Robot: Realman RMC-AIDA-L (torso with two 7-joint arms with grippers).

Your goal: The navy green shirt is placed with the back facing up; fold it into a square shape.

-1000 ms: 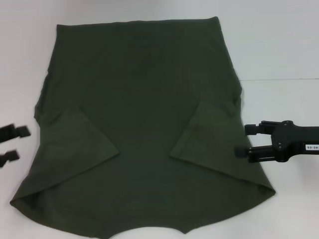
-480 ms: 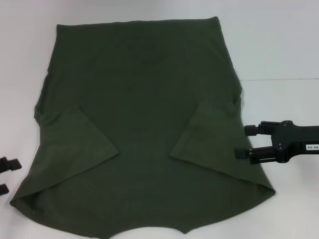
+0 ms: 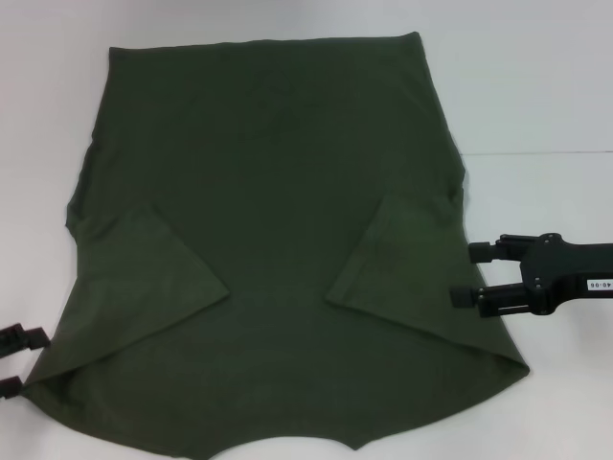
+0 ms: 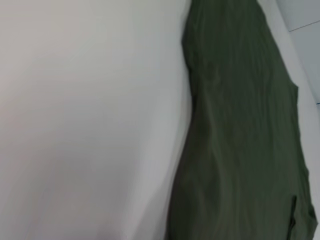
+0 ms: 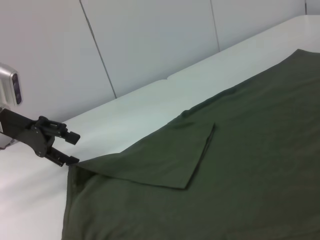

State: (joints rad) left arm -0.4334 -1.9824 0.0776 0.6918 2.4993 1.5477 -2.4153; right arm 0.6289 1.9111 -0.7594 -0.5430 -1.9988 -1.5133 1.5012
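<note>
Head view: navy green shirt (image 3: 268,240) spread flat on the white table (image 3: 536,86), both sleeves folded inward onto the body, apparently so the outline is narrowed for squaring; left gripper (image 3: 17,359) low at the shirt's near left corner, fingers parted with a moderate gap and holding nothing, tips just beside the cloth edge; right gripper (image 3: 469,273) at the right side edge by the folded sleeve, fingers likewise parted and empty, the lower tip over the fabric margin. Left wrist view: shirt edge and bare table only, own fingers unseen. Right wrist view: folded left sleeve (image 5: 165,160) lying flat, the left gripper (image 5: 72,149) beyond it, spread open at the corner, probably positioned to pinch that corner for the next fold.
</note>
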